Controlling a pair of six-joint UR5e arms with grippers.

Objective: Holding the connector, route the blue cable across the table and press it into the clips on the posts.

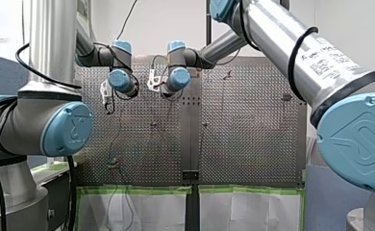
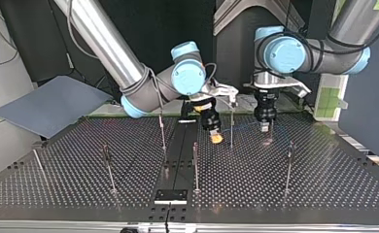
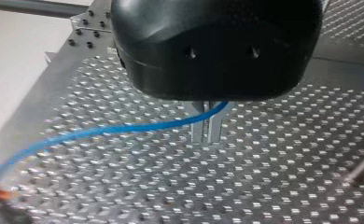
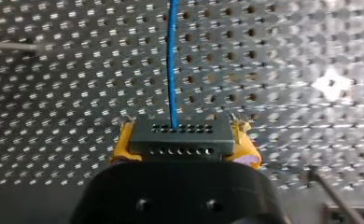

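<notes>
— Step?
— Routing, early. My right gripper (image 2: 216, 138) clamps the black perforated connector (image 4: 180, 140) beside the thin metal post (image 2: 231, 128); my left gripper (image 2: 265, 127) pinches the thin blue cable (image 3: 124, 127) on its other side. Next, likely: tauten, press onto that post.

A flat grey rectangular board (image 2: 51, 104) lies tilted at the upper left of the top view. A small black rectangular plate (image 2: 170, 195) sits at bottom centre. Along the front view's bottom edge, strips of green tape (image 1: 137, 189) border white sheets (image 1: 152, 211).
</notes>
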